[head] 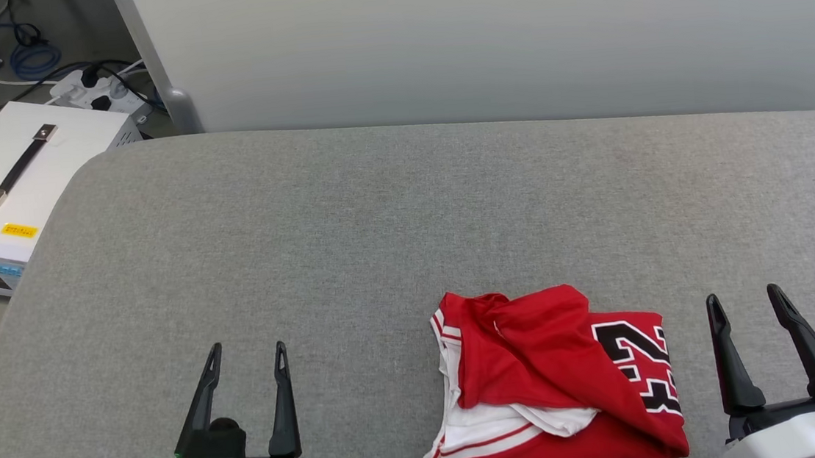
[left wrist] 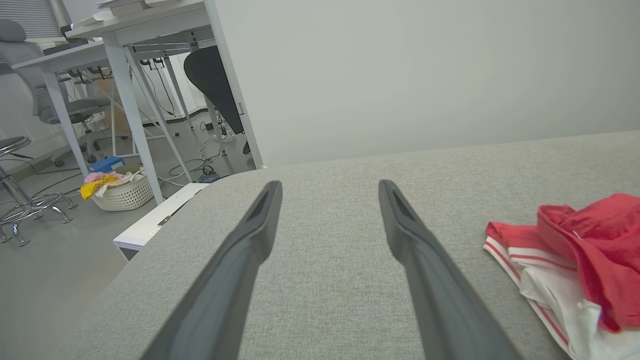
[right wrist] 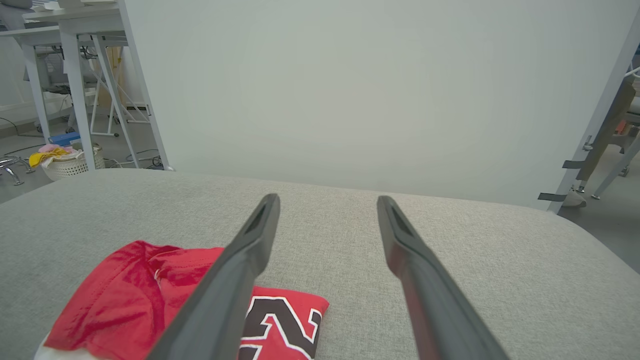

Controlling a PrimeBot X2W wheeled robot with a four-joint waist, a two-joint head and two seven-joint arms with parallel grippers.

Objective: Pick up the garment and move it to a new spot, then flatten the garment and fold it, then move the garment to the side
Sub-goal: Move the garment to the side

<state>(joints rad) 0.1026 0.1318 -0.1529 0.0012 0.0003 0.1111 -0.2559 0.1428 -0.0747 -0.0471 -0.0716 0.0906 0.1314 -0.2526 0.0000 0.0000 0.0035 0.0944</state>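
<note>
You see the wide grey pad (head: 347, 212) before you. The shirt (head: 538, 372) lies on it as a loose folded bundle, red on top, with a white part and a black number showing. It lies between the two grippers, nearer to the right one. The left gripper (head: 248, 350) is well apart from the shirt, its fingers spread wide, holding nothing. The right gripper (head: 744, 295) is near the shirt's edge, spread about as wide, and it also grips nothing.

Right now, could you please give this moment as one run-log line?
left gripper: open, empty | right gripper: open, empty | red soft-fabric T-shirt: bunched on grey fabric surface, between grippers
</note>
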